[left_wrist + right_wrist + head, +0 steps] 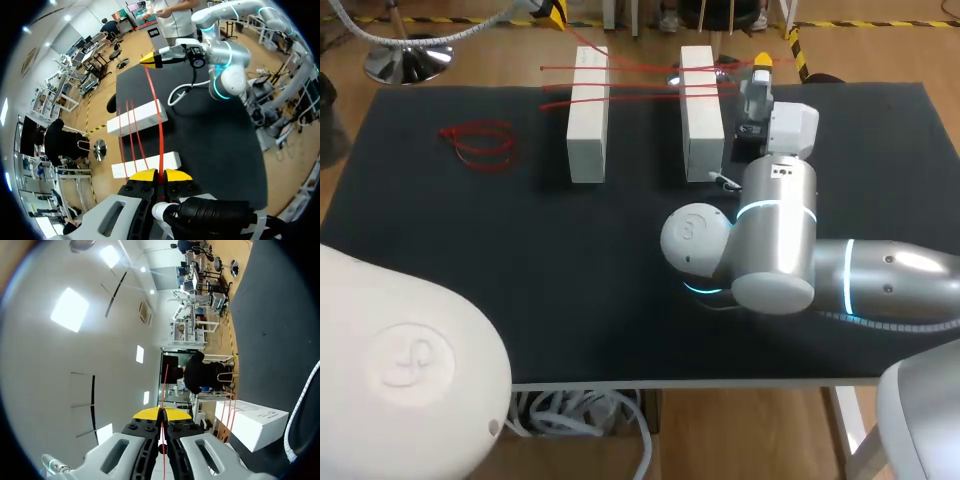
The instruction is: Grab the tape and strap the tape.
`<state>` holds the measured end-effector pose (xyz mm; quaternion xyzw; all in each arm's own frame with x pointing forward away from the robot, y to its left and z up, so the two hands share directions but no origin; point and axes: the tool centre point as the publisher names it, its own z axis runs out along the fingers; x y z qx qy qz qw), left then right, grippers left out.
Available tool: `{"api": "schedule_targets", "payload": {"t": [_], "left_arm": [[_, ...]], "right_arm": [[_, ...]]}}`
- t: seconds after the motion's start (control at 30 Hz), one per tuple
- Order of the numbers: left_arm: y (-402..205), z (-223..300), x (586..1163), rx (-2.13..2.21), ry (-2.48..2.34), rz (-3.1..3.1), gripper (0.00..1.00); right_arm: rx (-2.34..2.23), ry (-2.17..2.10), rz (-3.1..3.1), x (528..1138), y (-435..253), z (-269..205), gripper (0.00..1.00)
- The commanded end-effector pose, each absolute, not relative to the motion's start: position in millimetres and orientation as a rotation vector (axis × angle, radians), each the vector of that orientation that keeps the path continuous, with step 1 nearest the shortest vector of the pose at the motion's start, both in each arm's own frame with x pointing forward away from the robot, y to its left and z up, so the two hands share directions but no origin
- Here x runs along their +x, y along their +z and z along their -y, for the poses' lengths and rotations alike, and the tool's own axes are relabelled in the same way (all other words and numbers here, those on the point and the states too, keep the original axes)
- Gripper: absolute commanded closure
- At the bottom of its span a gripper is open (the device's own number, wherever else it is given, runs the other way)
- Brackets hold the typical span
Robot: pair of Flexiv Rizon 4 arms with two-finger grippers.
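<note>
— The left gripper [160,175]: what has it got?

— Its two yellow tips are pressed together with the red tape [160,125] nipped between them. The strand runs slack from the fingers, straight ahead over both white blocks [142,116], to the right gripper [153,59] on their far side.

— And that one?

— Closed on the tape as well. In its own wrist view the yellow tips meet on the thin red line, which leads straight out ahead of them.

— Does the held strand touch the blocks?

— I cannot tell. From the left wrist it crosses both, but whether it rests on their tops or hangs just above them does not show.

— Any other tape?

— Three more red strands [640,90] lie side by side across the tops of both blocks, beside the held one. A loose bundle of red tape [480,145] lies on the black table [570,280], well apart from the blocks, toward the left arm's side.

— Where does the right arm [775,230] stand?

— It comes in from the right and reaches across the table. Its gripper is just beside the far end of the block nearer to it.

— Any writing?

— There is small dark print on top of the block seen from the right wrist, too small to read. There is a round embossed mark on the joint cap of the left arm [405,365] and a small dark marking on the right arm's joint. I can read neither.

— Are the blocks boxes?

— They are plain white and closed on every side that shows. Whether they are hollow I cannot tell.
</note>
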<state>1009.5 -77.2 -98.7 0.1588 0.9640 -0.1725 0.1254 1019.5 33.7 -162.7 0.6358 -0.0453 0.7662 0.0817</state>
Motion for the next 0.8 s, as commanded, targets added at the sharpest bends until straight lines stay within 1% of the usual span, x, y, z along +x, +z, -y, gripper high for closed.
{"api": "schedule_targets", "payload": {"t": [0.03, 0.2, 0.67, 0.7, 0.8], "left_arm": [[-99, 93, 1012, 0.596, -0.287, -2.870, 1.00], [-102, 107, 1009, 0.702, -0.213, -2.875, 1.00], [-104, 127, 1008, 0.810, 0.076, -2.900, 1.00], [-108, 130, 1007, 0.826, 0.143, -2.896, 1.00], [-119, 132, 1005, 0.831, 0.121, -2.947, 1.00]], "right_arm": [[1.910, 2.283, 0.124, 1018, -163, -33, 1.00], [1.911, 2.282, 0.114, 1017, -164, -33, 1.00], [1.894, 2.288, 0.088, 1015, -165, -30, 1.00], [1.887, 2.290, 0.083, 1015, -165, -30, 1.00], [1.880, 2.292, 0.073, 1014, -166, -29, 1.00]]}}
